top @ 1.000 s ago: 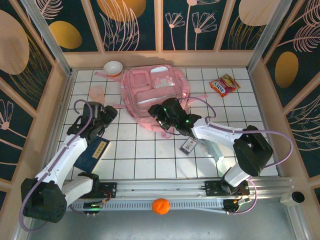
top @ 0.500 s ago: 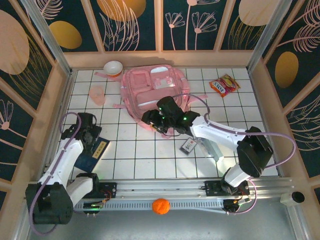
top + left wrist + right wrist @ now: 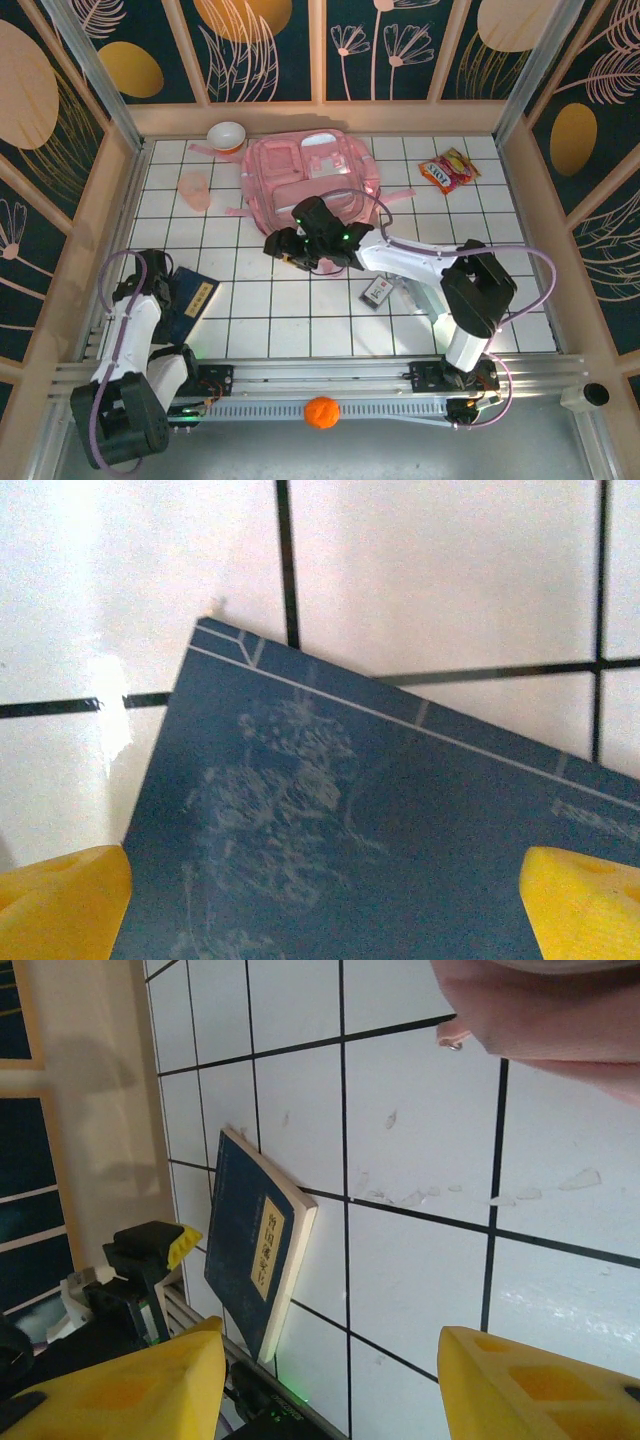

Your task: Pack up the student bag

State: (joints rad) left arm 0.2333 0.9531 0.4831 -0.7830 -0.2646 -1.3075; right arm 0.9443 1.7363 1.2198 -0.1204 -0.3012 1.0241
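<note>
Left pincer (image 3: 320,905): released, yellow fingertips spread wide; hangs right over the blue book, clasping nothing.
Blue book (image 3: 190,305): flat on the table (image 3: 270,300) at the near left, title label up. Long axis runs near-left to far-right. One corner lies between the left fingertips in the left wrist view.
Pink cup (image 3: 195,187): translucent, far left; contents cannot be told.
Bowl (image 3: 227,135): at the far edge, left of the bag; nothing seen in it.
Right pincer (image 3: 285,245): released and empty, at mid-table just beside the bag's near edge. It faces left, toward the book.
Student bag (image 3: 310,175): far centre, front pockets up, straps trailing on the tiles. Cannot tell whether a compartment is open or what it holds.
Small card (image 3: 378,291): loose on the table, near right, by the right arm.
Snack packet (image 3: 448,170): far right, well apart from the bag.
Deciding relation (judged): the book lies beneath the left pincer. The bag is to its far right, well apart and nearer the right arm.
</note>
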